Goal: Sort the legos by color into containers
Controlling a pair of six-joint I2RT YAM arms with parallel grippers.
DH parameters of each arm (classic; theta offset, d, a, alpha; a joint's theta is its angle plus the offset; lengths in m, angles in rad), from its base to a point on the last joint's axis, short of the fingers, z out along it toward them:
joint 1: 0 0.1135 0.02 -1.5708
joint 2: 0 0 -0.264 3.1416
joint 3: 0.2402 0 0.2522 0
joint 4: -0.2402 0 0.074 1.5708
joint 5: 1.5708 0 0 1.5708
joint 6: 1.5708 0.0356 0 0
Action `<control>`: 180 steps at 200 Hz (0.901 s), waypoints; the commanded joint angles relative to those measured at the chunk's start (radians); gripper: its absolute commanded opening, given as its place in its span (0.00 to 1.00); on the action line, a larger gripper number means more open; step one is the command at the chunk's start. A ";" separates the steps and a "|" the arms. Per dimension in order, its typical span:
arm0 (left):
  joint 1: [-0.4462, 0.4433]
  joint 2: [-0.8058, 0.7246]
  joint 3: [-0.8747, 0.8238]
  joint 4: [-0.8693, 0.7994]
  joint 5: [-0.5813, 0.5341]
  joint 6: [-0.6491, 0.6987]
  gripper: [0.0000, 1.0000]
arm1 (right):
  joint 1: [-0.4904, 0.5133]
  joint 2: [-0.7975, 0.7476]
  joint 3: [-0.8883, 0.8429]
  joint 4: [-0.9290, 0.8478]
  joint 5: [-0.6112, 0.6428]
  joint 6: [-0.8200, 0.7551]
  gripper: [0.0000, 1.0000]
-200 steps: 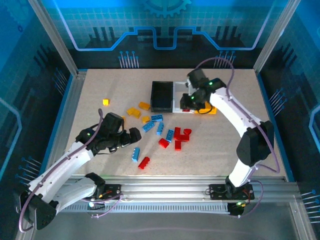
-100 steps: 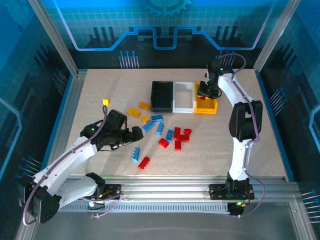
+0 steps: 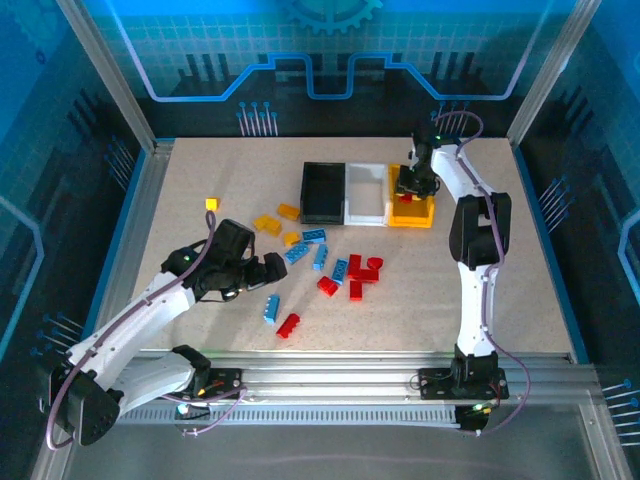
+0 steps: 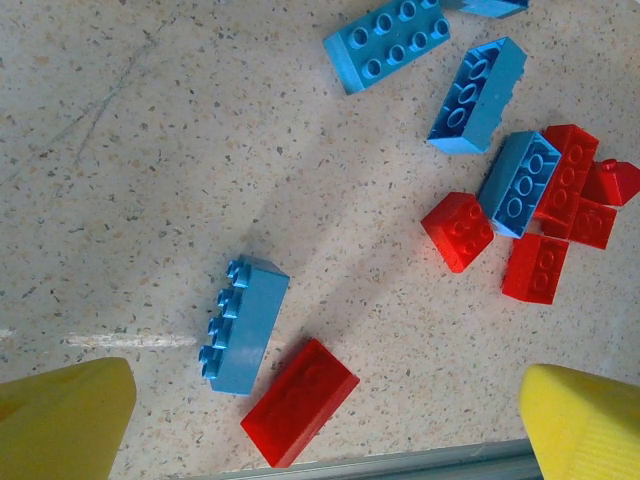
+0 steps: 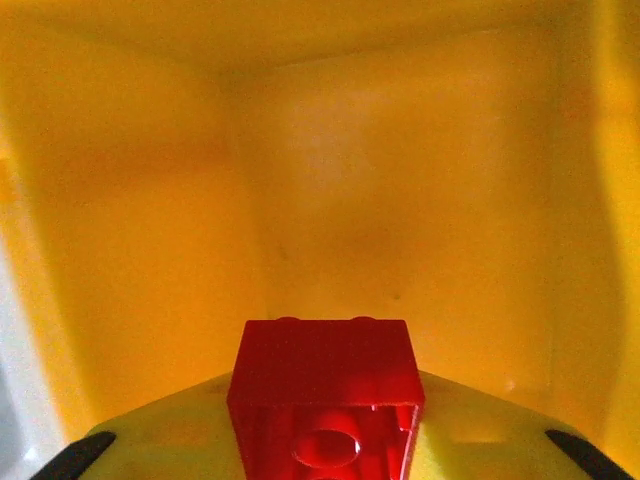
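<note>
Your right gripper [image 5: 328, 460] sits in the glossy yellow bin [image 5: 400, 200], a studded red brick [image 5: 322, 385] between its jaws — hold uncertain; left gripper [image 4: 320, 420] spread wide.

We cannot tell whether the right gripper [image 3: 413, 184] grips the red brick [image 5: 322, 385], cut by the lower edge; a blue brick [image 4: 487, 6] is cropped above in the left wrist view
</note>
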 commanded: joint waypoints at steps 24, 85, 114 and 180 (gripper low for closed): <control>0.013 0.007 0.004 -0.008 0.009 -0.015 0.99 | -0.014 0.012 0.053 -0.053 -0.019 -0.025 0.49; 0.012 0.095 -0.011 0.119 0.040 -0.026 0.99 | 0.001 -0.155 -0.005 -0.075 -0.040 -0.042 0.59; 0.012 0.184 0.014 0.167 0.076 -0.010 0.99 | 0.058 -0.273 -0.111 -0.095 -0.052 -0.067 0.60; 0.013 0.321 0.086 0.214 0.121 0.037 0.99 | 0.252 -0.589 -0.581 0.005 -0.044 -0.018 0.62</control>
